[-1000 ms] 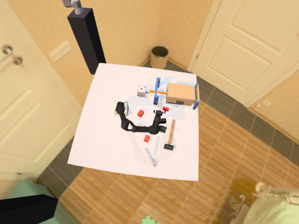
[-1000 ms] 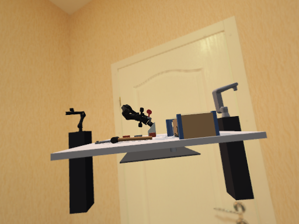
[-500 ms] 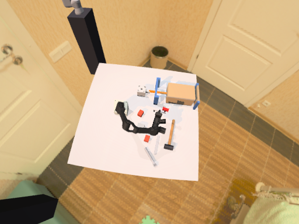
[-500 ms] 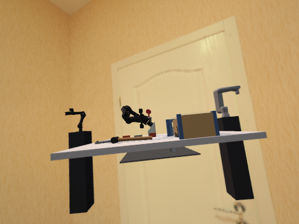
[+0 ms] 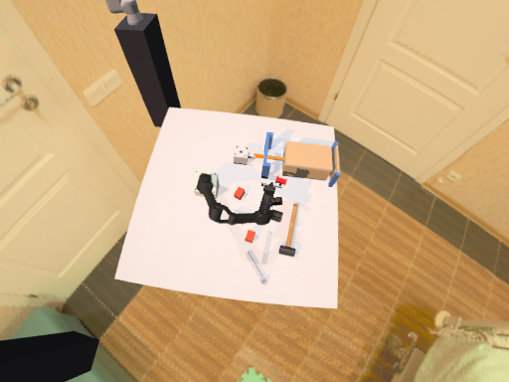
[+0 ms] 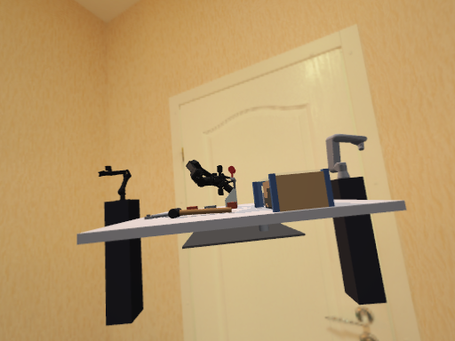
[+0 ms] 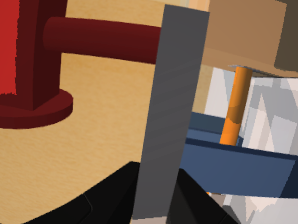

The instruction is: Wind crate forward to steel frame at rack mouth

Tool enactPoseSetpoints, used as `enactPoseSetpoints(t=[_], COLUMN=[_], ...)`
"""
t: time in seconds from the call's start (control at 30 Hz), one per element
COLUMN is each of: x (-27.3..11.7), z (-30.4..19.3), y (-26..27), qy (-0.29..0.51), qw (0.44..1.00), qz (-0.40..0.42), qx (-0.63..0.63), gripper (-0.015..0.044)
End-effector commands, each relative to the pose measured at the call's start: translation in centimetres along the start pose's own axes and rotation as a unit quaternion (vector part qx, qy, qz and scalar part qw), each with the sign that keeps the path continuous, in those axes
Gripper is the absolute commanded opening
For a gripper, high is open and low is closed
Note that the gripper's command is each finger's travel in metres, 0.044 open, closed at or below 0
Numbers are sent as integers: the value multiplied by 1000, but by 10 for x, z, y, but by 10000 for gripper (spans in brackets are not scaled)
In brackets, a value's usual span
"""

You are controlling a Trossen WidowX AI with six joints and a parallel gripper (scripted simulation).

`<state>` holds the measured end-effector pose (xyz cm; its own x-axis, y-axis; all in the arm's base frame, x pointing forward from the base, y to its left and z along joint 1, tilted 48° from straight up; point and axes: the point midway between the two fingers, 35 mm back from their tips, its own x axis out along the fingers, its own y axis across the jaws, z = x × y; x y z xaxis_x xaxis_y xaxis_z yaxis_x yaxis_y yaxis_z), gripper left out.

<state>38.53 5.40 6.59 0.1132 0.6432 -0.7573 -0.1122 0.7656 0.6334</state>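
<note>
1. Gripper (image 5: 268,186) (image 6: 231,181) (image 7: 154,175) nearly closed, clamped on winch hndl (image 5: 281,181) (image 6: 232,170) (image 7: 175,100), ctr of top pic!
2. Crate (image 5: 308,156) (image 7: 245,35) upper R, strapped to winch (image 5: 241,155), still short of front frame (image 5: 267,151).

Textured yellow-tan walls. Cream panelled door (image 6: 267,146) behind the tool; another (image 5: 427,65) beyond its far side. Metallic bin (image 5: 270,99) on the floor past the bench's edge. Brown plank-look floor (image 5: 398,239), dark tile border (image 5: 99,274). Double wall switch (image 5: 102,88). Warm light; pale sheen on door.
</note>
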Motion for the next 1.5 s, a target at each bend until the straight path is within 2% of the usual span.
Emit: enactPoseSetpoints(t=[0.0,0.87,1.2,1.47], x=[22,158,183,204], z=[-8,-83,-103,-143], y=[2,18,19,21], qy=[8,20,-21,-16], qw=[1000,1000,1000,1000], qz=[-1,-14,-16,-2], qx=[-3,-16,-5,9], gripper=[0,0,0,0])
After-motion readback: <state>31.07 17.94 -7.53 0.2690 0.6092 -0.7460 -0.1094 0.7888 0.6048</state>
